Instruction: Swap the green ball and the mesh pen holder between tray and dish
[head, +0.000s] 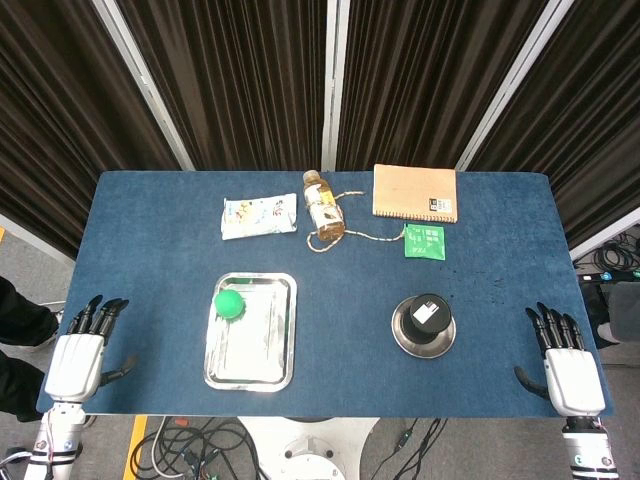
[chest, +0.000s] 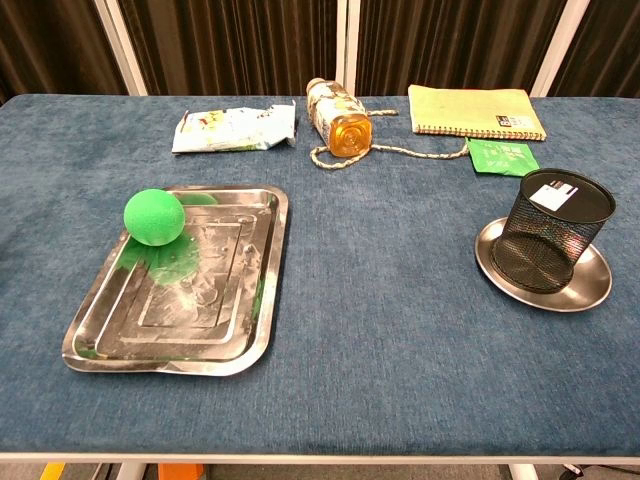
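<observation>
**Ball in tray, holder on dish, both hands empty**

The green ball (chest: 154, 216) sits in the far left corner of the steel tray (chest: 240, 335). The mesh pen holder (chest: 556, 230) stands upside down on the round dish (chest: 590, 294), well apart to the right, with bare blue table (chest: 380, 300) between them. At the near corners, left hand (head: 80, 352) and right hand (head: 566, 358) lie released, fingers spread, touching neither

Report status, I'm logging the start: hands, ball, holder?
Left hand and right hand open, at table edge. Green ball in tray; mesh pen holder on dish. Nothing between.
</observation>
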